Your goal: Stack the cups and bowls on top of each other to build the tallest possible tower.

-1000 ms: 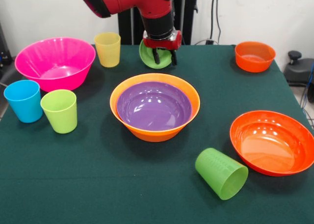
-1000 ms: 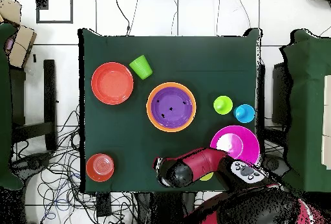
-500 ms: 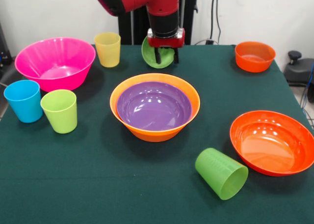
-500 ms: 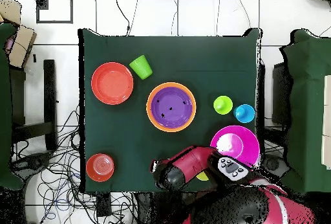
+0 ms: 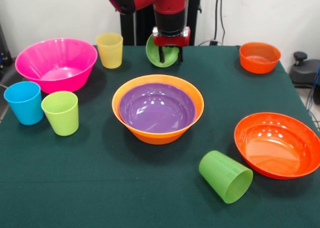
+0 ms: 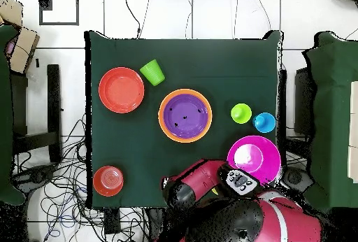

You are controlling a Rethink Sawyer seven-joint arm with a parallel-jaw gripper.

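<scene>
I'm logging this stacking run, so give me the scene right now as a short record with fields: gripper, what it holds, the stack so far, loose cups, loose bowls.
gripper: the gripper is low at the table's far edge, shut on the small green bowl
held item: small green bowl, tilted on edge, on the table
stack: purple bowl nested in the large orange bowl
upright cups: yellow cup, blue cup, lime cup
tipped cup: darker green cup, on its side
loose bowls: pink bowl, small orange bowl, shallow red-orange bowl

White wall, tiled floor (cables strewn), green tablecloth
</scene>
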